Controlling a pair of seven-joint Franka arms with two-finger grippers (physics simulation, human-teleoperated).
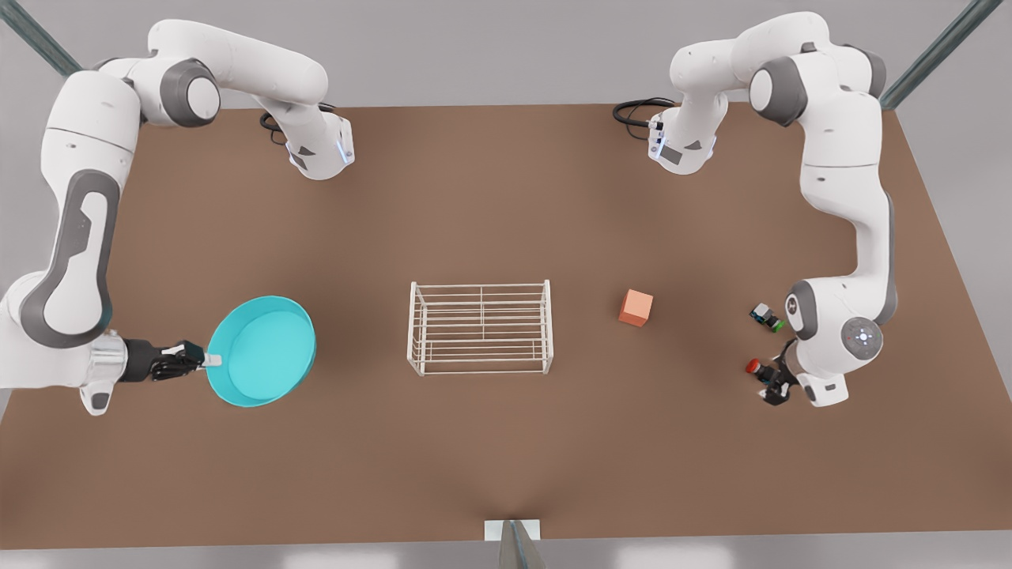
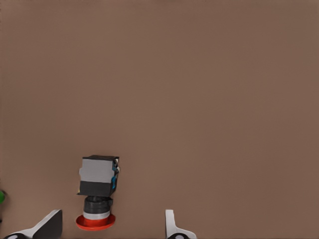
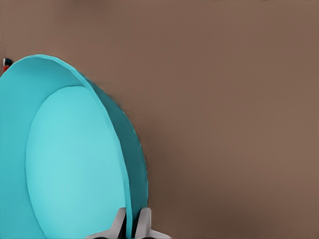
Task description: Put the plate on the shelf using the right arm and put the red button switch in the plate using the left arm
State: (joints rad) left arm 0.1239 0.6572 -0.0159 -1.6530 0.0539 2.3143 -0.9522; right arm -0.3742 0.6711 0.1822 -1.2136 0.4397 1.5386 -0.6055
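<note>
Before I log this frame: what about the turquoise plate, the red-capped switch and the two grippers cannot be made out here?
- Round turquoise plate: whether it touches the brown table; its underside is hidden in the front view, and the right wrist view's edge cuts it off.
- Right gripper: pinches the rim; its pads are cut off by that edge.
- Tiny red-capped switch: the left arm's wrist partly covers it in the front view.
- Left gripper: open; its fingers are cut off by the left wrist view's edge.

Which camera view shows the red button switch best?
The left wrist view: the red button switch lies close, between the left gripper's open fingers. The front view shows it as a small red spot; the right wrist view shows a tiny speck that cannot be identified.
</note>
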